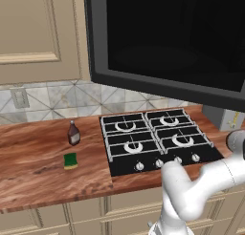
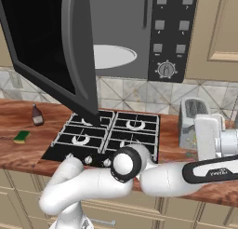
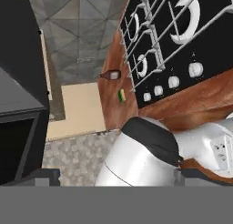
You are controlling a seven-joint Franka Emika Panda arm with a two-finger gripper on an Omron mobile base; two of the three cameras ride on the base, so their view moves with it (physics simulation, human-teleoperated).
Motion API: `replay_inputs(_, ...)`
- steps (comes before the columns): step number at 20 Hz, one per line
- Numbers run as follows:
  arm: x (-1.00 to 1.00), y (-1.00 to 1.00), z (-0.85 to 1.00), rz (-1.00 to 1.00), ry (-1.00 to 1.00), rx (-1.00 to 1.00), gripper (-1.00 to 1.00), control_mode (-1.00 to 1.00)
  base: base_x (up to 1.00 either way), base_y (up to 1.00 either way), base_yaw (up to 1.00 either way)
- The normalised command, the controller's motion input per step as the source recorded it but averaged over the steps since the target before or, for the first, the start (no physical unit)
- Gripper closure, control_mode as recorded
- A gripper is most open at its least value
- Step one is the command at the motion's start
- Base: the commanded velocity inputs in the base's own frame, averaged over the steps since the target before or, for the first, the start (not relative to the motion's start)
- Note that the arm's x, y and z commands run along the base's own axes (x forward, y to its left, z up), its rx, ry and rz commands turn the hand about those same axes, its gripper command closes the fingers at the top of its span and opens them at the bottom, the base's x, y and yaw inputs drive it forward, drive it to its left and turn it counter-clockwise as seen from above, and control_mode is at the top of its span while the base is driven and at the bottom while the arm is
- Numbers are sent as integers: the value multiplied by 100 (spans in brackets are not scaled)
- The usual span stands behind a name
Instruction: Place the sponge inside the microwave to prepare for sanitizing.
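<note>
The sponge [image 1: 70, 160], green on top with a yellow base, lies on the wooden counter left of the stove, just in front of a small brown bottle [image 1: 73, 133]. It also shows as the sponge [image 2: 21, 137] and, far off, the sponge [image 3: 121, 95]. The microwave [image 2: 123, 35] hangs above the stove with its dark glass door [image 1: 167, 38] swung wide open, baring a grey interior and a white turntable [image 2: 111, 56]. My gripper [image 3: 118, 176] is open, its dark fingertips [image 3: 42, 175] far apart with nothing between them. It is well to the right of the sponge, near the toaster.
A black four-burner stove [image 1: 153, 138] with a row of knobs fills the counter's middle. A silver toaster [image 2: 191, 121] stands at the right, beside my hand. My own white elbow [image 2: 125, 164] folds low in front of the stove. The open door overhangs the burners.
</note>
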Motion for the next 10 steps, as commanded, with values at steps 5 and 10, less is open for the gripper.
replay_inputs(5,31,29,73,4,0,29,-100,-100,0,0,0)
replay_inputs(10,2,25,84,11,0,3,-100,-100,0,0,0)
